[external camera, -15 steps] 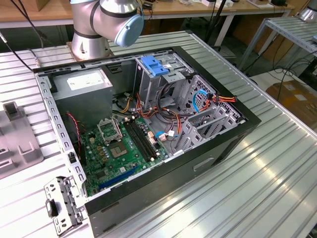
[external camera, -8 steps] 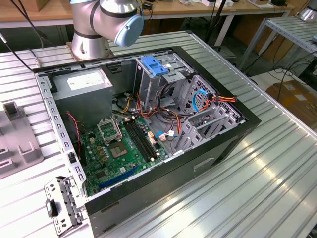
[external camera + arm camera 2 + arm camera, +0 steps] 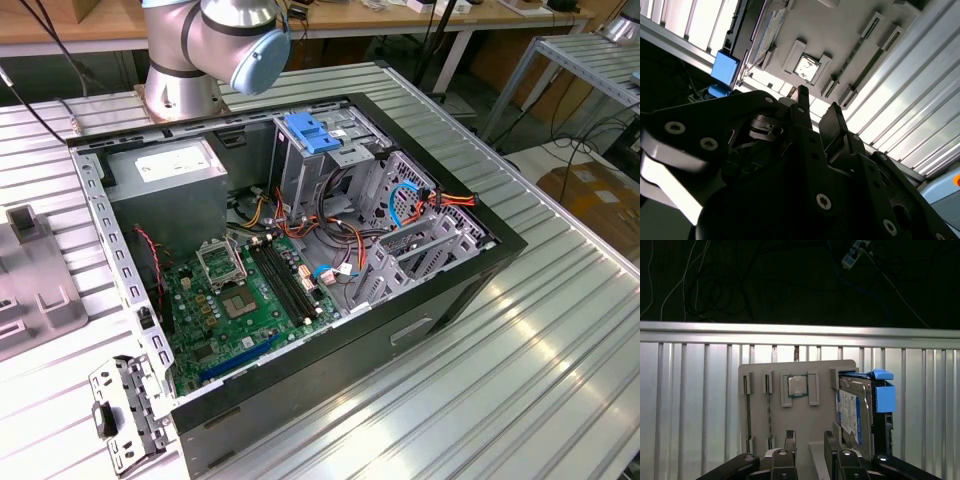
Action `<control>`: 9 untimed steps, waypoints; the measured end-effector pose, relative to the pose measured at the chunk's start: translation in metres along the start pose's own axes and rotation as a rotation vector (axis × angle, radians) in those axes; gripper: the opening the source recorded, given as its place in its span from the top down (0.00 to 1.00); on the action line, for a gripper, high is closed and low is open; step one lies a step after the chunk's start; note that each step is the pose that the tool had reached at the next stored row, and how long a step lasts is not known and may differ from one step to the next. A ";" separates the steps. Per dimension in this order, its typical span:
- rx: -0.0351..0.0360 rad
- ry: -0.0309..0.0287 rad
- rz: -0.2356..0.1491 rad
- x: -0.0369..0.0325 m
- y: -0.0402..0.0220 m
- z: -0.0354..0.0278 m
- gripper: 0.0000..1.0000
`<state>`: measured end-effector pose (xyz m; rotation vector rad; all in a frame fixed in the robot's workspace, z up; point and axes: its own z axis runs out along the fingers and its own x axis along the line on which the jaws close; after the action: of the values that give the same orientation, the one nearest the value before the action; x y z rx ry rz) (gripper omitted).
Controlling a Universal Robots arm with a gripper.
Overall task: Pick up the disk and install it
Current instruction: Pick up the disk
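Observation:
The disk (image 3: 854, 415) stands on edge in a slot of a grey holder plate (image 3: 760, 410) in the first wrist view. It is silver-black with a white label and blue side rails (image 3: 884, 396). My gripper (image 3: 810, 439) hangs over the plate beside the disk, open, with nothing between its fingers (image 3: 790, 440). The disk lies just off to one side of the fingertips, apart from them. The second wrist view looks past the dark gripper (image 3: 816, 102) to the same plate (image 3: 850, 30) and one blue rail (image 3: 725, 67).
A small square chip (image 3: 798, 386) sits in the plate's middle slot. In the exterior view an open computer case (image 3: 300, 250) lies on the ribbed metal table, holding a grey power supply (image 3: 170, 175), a motherboard (image 3: 240, 300), a blue latch handle (image 3: 312, 133) and a drive cage (image 3: 420, 235).

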<state>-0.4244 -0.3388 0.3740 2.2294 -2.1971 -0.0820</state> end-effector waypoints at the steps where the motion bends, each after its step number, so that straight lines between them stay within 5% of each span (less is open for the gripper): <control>1: 0.0000 -0.0017 0.000 -0.0015 0.0000 0.0002 0.64; 9: 0.0001 -0.0071 0.000 -0.0078 -0.0001 0.0017 0.64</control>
<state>-0.4244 -0.3310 0.3725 2.2330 -2.2004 -0.0900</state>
